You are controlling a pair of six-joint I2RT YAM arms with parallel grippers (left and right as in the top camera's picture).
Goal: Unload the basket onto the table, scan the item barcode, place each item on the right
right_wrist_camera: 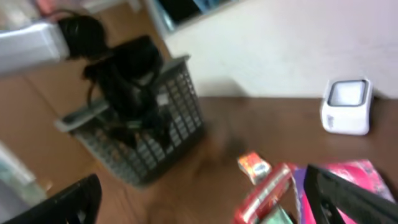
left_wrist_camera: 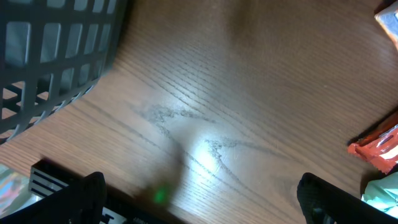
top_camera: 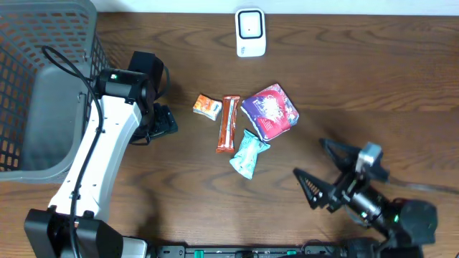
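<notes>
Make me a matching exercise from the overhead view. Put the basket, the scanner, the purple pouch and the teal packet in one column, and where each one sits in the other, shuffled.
Things:
1. basket
2. scanner
3. purple pouch
4. teal packet

Places:
A. middle of the far edge of the table
B. in the group of items, the one nearest the front edge
C. left end, beside the left arm
D. right side of the group of items

Pairs: 1-C, 2-A, 3-D, 4-B

A grey lattice basket (top_camera: 29,86) stands on the dark wooden worktop (top_camera: 358,72), close to the left of the left end effector (top_camera: 166,122).
</notes>
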